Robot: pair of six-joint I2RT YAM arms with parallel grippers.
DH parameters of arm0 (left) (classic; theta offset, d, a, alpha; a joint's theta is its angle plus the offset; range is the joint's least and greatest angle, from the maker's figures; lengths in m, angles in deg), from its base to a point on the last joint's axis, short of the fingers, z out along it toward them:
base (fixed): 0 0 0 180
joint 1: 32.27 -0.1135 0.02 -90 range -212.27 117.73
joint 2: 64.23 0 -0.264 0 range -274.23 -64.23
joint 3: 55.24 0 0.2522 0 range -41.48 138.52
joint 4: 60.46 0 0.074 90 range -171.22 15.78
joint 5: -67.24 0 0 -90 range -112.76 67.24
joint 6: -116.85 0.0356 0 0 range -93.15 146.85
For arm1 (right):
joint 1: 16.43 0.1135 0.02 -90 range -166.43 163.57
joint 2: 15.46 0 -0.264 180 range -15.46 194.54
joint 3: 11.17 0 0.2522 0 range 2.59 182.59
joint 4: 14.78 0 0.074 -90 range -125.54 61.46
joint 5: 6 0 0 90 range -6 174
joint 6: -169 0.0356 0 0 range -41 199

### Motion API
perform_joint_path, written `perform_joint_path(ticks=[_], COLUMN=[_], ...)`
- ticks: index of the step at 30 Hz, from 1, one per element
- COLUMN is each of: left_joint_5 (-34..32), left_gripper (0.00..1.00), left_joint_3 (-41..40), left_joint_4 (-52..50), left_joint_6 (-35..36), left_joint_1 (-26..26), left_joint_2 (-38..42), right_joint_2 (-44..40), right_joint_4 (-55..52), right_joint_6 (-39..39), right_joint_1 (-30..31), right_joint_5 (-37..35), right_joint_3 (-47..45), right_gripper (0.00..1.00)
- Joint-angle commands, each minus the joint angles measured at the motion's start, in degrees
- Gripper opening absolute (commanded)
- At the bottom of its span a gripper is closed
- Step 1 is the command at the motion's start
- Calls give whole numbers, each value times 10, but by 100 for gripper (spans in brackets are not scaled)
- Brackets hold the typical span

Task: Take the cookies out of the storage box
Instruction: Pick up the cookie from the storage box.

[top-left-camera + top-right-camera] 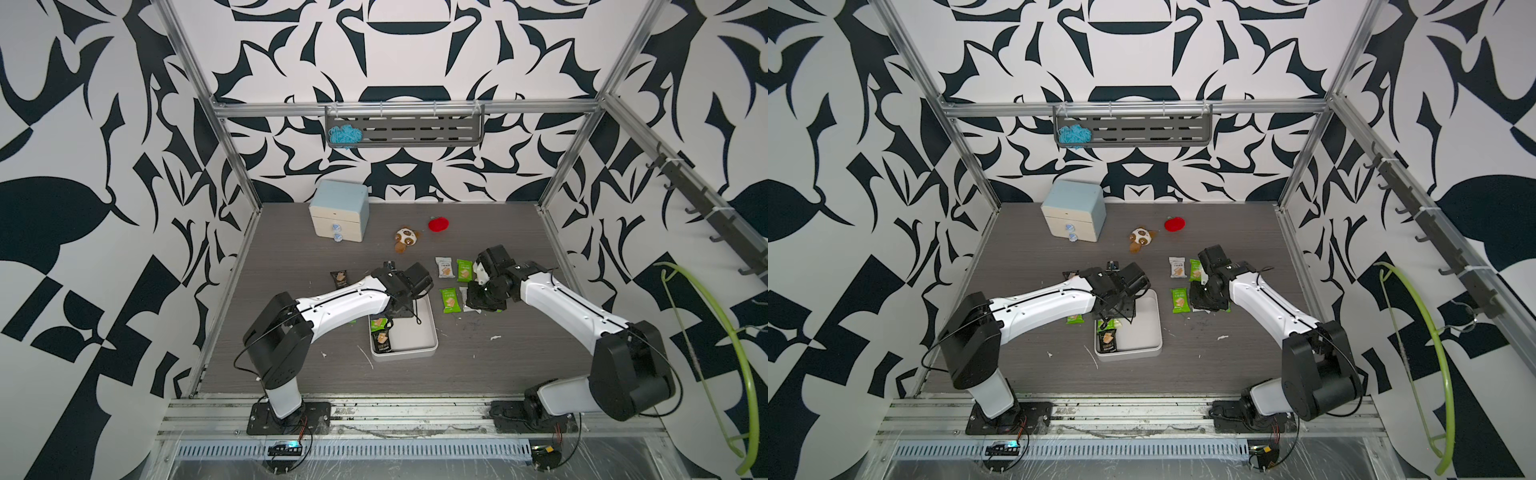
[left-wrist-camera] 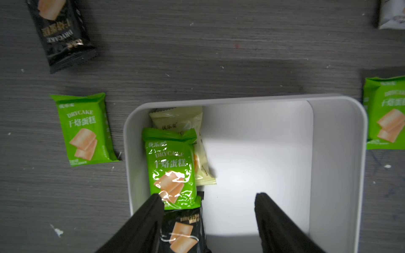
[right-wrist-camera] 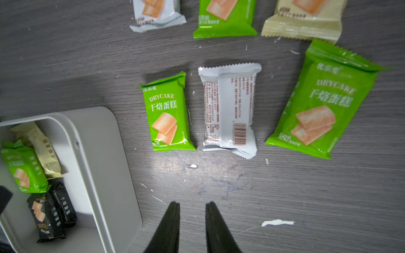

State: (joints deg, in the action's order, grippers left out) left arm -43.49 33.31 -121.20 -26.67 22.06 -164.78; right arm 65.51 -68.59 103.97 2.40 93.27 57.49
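The white storage box lies mid-table. Along one wall it holds a cream cookie packet, a green one lying over it, and black ones. My left gripper hangs open over the box, one finger beside the black packet and the other over bare floor. My right gripper stands narrowly open over the table beside the box, holding nothing. Other cookies lie on the table: green, white, green, black.
A pale-blue-topped two-drawer cabinet stands at the back left. A brown-and-white plush toy and a red object lie behind the packets. A wall shelf holds blue yarn. White scraps dot the table.
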Motion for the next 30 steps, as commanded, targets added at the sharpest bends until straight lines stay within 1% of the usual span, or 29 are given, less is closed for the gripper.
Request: perform_joint_path(ticks=[1, 17, 18, 23, 26, 30], left_joint_5=[0, 12, 13, 22, 30, 36], left_gripper=[74, 74, 74, 74, 74, 74], left_joint_3=[13, -16, -19, -28, -18, 17], left_joint_4=[-13, -1, 16, 32, 41, 42], left_joint_6=[5, -17, -18, -17, -8, 7], left_joint_1=[-1, -2, -3, -4, -4, -4], left_joint_2=[-18, -65, -66, -73, -80, -98], right_joint_2=[-9, 21, 22, 31, 38, 45], right_joint_4=[-13, -32, -34, -40, -42, -43], right_joint_6=[-19, -52, -55, -62, -62, -61], right_joint_1=[-4, -14, -16, -21, -21, -21], right_joint_5=[-6, -15, -16, -16, -15, -13], right_joint_3=[14, 42, 44, 52, 57, 64], right_gripper=[27, 27, 27, 27, 27, 27])
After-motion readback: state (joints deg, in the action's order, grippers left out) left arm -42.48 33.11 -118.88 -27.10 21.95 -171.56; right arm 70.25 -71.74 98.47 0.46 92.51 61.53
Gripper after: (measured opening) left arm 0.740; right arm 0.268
